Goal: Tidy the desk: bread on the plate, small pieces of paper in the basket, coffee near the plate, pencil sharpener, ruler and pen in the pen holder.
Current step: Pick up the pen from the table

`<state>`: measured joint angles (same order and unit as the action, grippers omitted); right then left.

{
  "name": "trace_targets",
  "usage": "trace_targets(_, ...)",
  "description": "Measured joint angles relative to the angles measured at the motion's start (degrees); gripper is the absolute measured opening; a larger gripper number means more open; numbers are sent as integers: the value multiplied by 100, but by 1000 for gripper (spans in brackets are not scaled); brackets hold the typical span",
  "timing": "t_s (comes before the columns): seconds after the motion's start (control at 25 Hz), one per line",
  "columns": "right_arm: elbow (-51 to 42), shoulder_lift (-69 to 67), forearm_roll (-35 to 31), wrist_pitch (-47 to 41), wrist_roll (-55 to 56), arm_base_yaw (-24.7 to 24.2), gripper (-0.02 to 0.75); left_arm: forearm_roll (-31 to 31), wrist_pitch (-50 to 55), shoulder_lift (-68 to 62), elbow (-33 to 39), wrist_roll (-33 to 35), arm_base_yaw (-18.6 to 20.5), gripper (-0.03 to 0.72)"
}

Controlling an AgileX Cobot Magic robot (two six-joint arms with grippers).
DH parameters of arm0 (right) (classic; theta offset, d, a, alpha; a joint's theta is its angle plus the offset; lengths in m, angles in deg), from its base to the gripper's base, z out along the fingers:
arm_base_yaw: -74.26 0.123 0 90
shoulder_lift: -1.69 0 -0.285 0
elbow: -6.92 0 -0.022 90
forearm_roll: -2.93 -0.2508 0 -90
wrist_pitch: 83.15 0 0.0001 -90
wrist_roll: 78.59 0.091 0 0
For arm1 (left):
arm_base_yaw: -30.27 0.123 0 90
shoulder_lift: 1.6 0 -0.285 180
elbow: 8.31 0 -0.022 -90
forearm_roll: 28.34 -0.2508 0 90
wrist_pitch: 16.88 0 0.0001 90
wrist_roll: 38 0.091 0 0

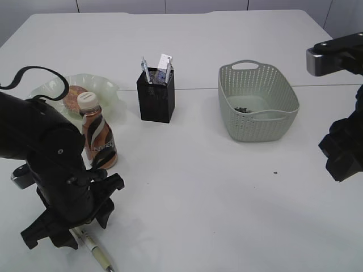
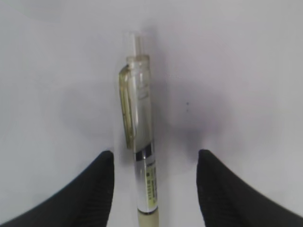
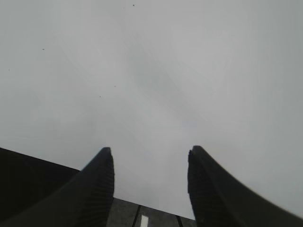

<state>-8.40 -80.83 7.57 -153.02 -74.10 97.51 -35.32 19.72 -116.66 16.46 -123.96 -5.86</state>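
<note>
Two black fingers (image 2: 90,189) of the left gripper (image 2: 154,189) stand apart on either side of the pen (image 2: 139,137), neither one touching it, so nothing is grasped yet. The pen lies flat on the table (image 1: 227,187), its barrel running straight between the jaws, a little closer to the left finger than the right. That offset is the main risk: if the jaws close as they stand, the nearer finger may meet the barrel first and roll or push it sideways instead of pinching it. A round, smooth barrel lying flat could also squirt out from the pads. Just beyond the pen stands the coffee bottle (image 1: 97,136), and the arm's bulk is near it; whether they touch I cannot tell from the exterior view, but a careless lift could tip it. Farther from the pen, the pen holder (image 1: 156,93) waits. The right gripper (image 3: 150,184) hangs released over bare table, well apart from the pen.
</note>
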Motion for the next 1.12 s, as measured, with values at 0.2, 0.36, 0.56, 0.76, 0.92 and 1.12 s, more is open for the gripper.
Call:
trace_targets(0.2, 0, 0, 0, 0, 0, 0, 375, -87, -61, -26, 0, -86, 0, 413)
trace_targets(0.36, 0, 0, 0, 33, 0, 0, 375, -101, -126, -81, 0, -136, 0, 413)
trace_targets(0.56, 0, 0, 0, 33, 0, 0, 375, -124, -191, -84, 0, -158, 0, 413)
trace_targets(0.76, 0, 0, 0, 33, 0, 0, 375, -151, -229, -84, 0, -195, 0, 413)
trace_targets(0.92, 0, 0, 0, 33, 0, 0, 375, -238, -238, -84, 0, -226, 0, 410)
trace_targets(1.12, 0, 0, 0, 44, 0, 0, 375, -251, -242, -84, 0, -240, 0, 405)
